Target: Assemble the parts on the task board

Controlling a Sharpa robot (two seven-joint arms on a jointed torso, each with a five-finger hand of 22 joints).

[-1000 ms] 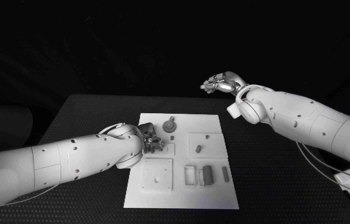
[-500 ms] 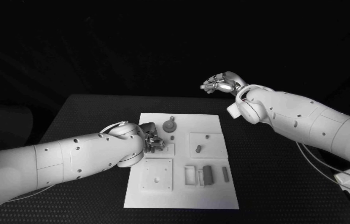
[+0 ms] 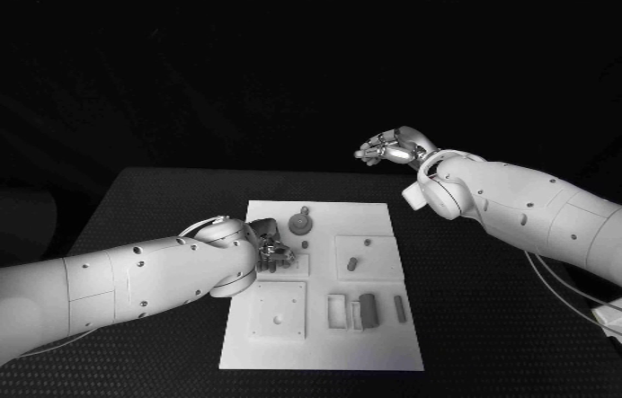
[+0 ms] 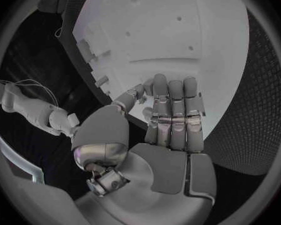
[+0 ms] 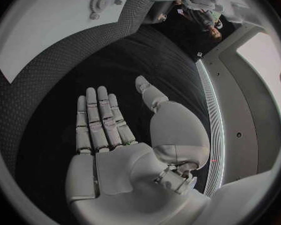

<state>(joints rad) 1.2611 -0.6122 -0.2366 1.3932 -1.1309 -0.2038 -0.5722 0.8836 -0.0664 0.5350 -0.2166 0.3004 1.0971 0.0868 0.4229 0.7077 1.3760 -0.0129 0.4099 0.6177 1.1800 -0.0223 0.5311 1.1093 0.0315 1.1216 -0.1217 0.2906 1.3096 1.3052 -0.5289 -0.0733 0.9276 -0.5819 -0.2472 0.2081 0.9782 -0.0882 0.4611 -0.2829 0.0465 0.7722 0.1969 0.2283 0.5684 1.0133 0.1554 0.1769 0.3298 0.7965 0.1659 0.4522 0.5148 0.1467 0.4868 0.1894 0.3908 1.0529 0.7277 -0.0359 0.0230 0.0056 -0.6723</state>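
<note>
Black textured desk (image 3: 155, 200) carries the white rectangular task board (image 3: 376, 344), small grey parts (image 3: 368, 309) scattered on it. Left hand (image 3: 270, 248) hovers over the board's left edge, fingers extended, holding nothing. Right hand (image 3: 393, 149), beyond the board, is open and empty.

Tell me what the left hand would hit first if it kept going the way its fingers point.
Probably the task board itself: in the left wrist view the left hand has its fingers stretched toward the white surface, nothing between. How far off the plate lies is unclear.
</note>
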